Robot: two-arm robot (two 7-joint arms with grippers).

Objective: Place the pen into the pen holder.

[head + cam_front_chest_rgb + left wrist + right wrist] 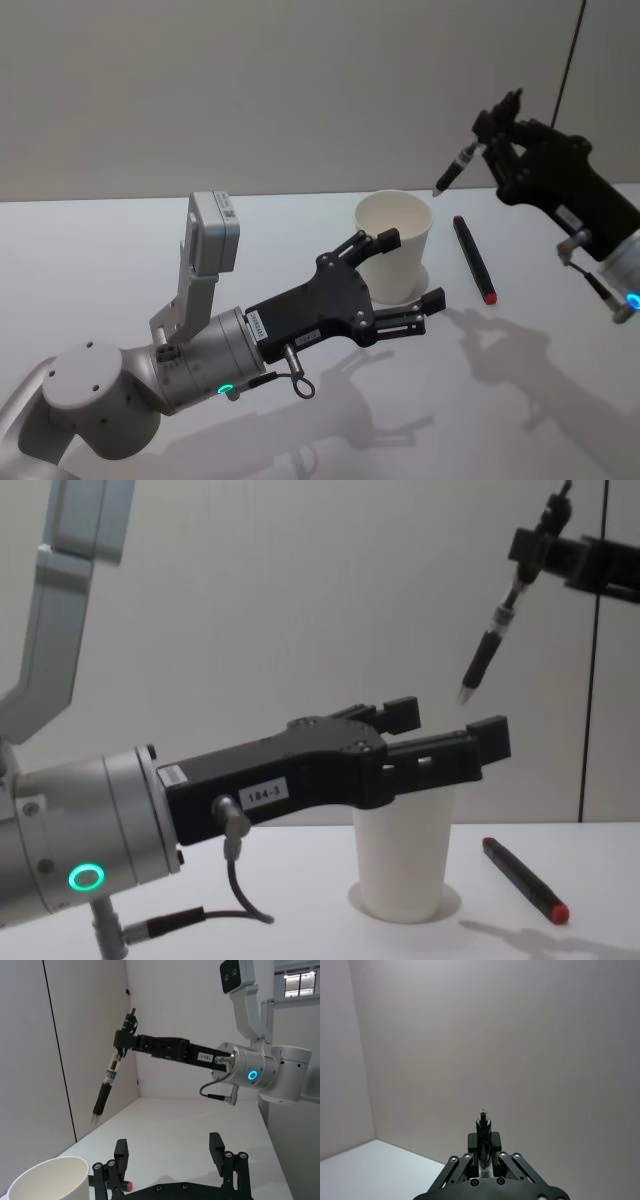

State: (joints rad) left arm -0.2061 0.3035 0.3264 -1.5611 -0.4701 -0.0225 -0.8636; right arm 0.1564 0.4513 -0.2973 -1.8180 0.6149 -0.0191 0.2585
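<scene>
Your right hand [487, 150] grips the slim black pen [455, 170], tip down, high to the right of the plain white paper cup [395, 235] on the table [150, 260], evidently for lowering in. Your left hand [410, 268], open and empty, sits beside the cup, probably to steady it.

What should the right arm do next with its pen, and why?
Probably shift the right tool toward the robot's left until the pen tip is over the mouth of the white cup. The pen hangs tip-down in its grip, above and right of the rim, so lowering now would likely miss.
</scene>
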